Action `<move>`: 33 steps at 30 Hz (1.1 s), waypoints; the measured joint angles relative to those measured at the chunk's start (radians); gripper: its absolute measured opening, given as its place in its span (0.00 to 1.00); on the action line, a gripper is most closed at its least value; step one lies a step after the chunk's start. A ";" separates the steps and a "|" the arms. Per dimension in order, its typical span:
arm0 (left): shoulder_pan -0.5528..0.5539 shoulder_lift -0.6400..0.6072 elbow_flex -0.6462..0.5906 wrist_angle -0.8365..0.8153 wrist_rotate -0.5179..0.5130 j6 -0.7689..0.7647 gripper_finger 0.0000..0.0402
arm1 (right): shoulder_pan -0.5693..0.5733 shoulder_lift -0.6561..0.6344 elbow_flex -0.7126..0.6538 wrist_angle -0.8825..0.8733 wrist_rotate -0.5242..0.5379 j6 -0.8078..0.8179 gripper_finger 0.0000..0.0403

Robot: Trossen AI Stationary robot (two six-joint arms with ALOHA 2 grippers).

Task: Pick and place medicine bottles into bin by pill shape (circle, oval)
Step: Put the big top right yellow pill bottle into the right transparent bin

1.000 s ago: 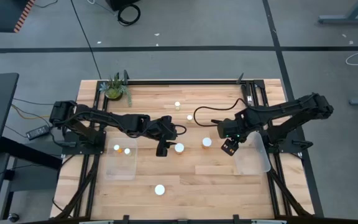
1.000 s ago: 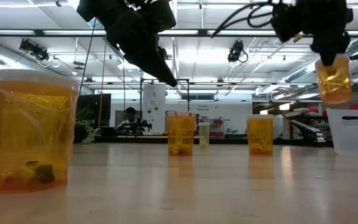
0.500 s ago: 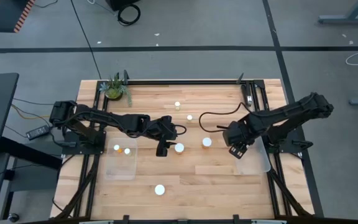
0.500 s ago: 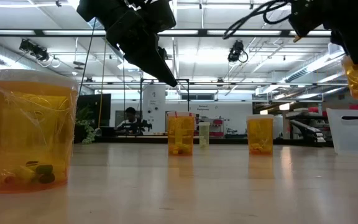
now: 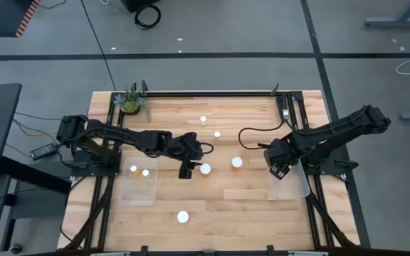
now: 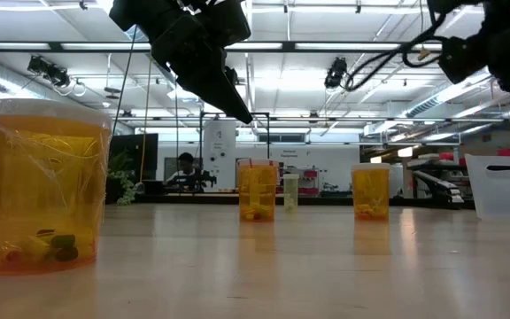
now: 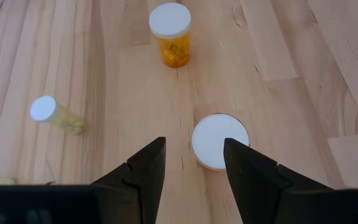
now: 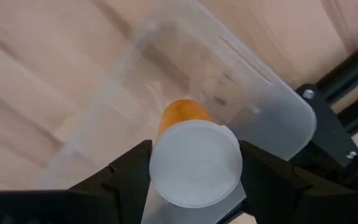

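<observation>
Several small medicine bottles with white caps stand on the wooden table (image 5: 226, 206). My left gripper (image 5: 186, 171) is open and empty. It hovers above the table beside one bottle (image 5: 205, 168), whose white cap (image 7: 220, 140) shows by one fingertip in the left wrist view. My right gripper (image 5: 280, 171) is shut on an amber bottle (image 8: 194, 163) over the clear right bin (image 5: 290, 183). Two bottles (image 5: 139, 171) lie in the clear left bin (image 5: 137, 192). My right gripper pinches the amber bottle between its two fingers at the sides of the white cap (image 8: 157, 163). The fingers point down from above. The amber body (image 8: 182, 115) hangs below the cap, lifted clear above the right bin (image 8: 241, 74).
Other bottles stand at the far middle (image 5: 203, 120), (image 5: 217, 133), mid-table (image 5: 237, 163) and near the front edge (image 5: 183, 217), the last large in the low view (image 6: 42, 186). A small green plant (image 5: 131, 102) sits at the far left corner. Black frame rails (image 5: 212, 93) line the table's edges.
My right gripper has carried the amber bottle toward the table's right edge, from beside the mid-table bottle to over the right bin; the bottle stays upright and lifted.
</observation>
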 joint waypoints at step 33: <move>0.000 0.000 0.000 0.004 0.000 0.000 0.43 | -0.145 -0.028 -0.152 0.232 0.057 0.005 0.57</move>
